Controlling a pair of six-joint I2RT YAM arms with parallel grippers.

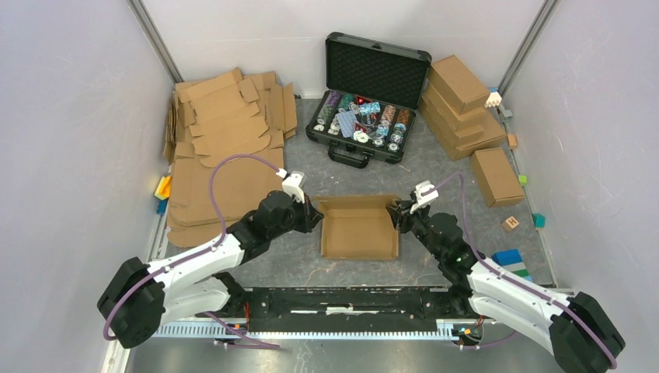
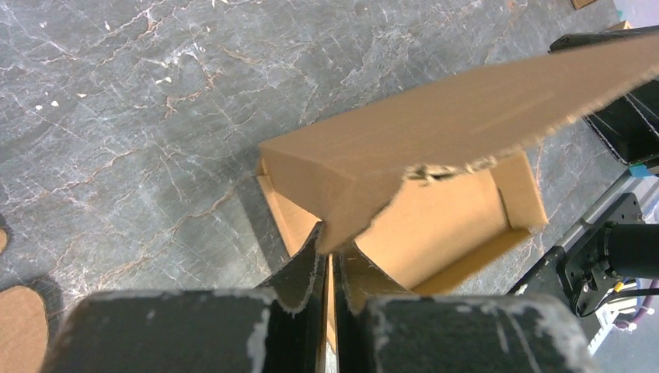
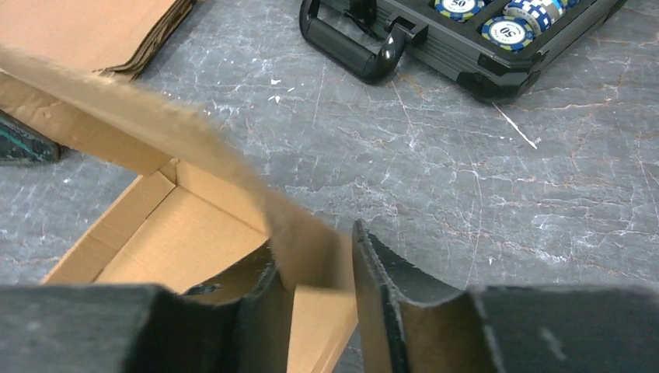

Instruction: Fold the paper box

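Sitting in the middle of the top view, the paper box (image 1: 360, 237) is resting on the gray bench (image 1: 350, 273). Its top is lying open and its low walls are standing up. A long flap is running along its upper edge.

The left arm (image 1: 233, 241) is reaching in from the lower left, and the left jaws are meeting the paper box at its upper left corner. In the left wrist view these jaws are pressing together on a thin edge of the paper box (image 2: 443, 221), low in the middle of the frame. The long flap is slanting across the upper right there.

The right arm (image 1: 470, 272) is reaching in from the lower right to the upper right corner. In the right wrist view the right jaws are standing a little apart at the bottom of the frame, with a blurry bit of flap lying between them. The inside of the paper box (image 3: 179, 241) is showing at the lower left.

A black case (image 1: 369, 116) full of poker chips (image 1: 361, 116) is lying open above the paper box in the top view. Flat cardboard sheets (image 1: 225, 148) are piling up at the upper left. Closed brown boxes (image 1: 462, 109) are stacking up at the upper right.
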